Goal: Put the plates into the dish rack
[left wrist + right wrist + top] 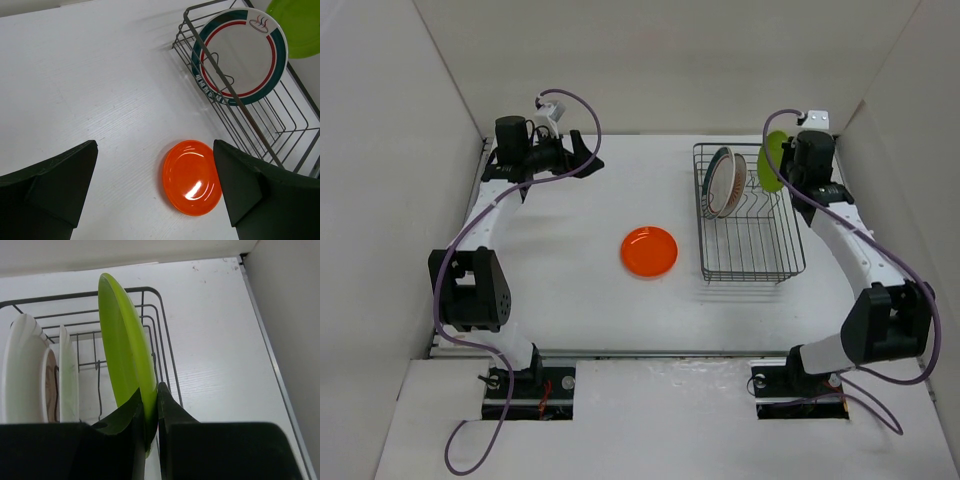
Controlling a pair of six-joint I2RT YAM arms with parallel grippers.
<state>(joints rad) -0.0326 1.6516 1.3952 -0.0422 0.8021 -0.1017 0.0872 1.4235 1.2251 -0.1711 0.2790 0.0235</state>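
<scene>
Green plate (770,160) was gripped over the rack (752,276); orange plate (649,251) lay on the tabletop (570,300).
From above, the right tool (784,168) was clenched on the green plate's edge over the rack's far right corner, two white plates (723,181) stood at its far end, and the left tool (586,152) hung released, far left. Left wrist: jaws spread well clear of the orange plate; the teal-rimmed plate (245,55) stood in the rack. Right wrist: the fingers (125,425) pinched the green plate upright, edge-on.
</scene>
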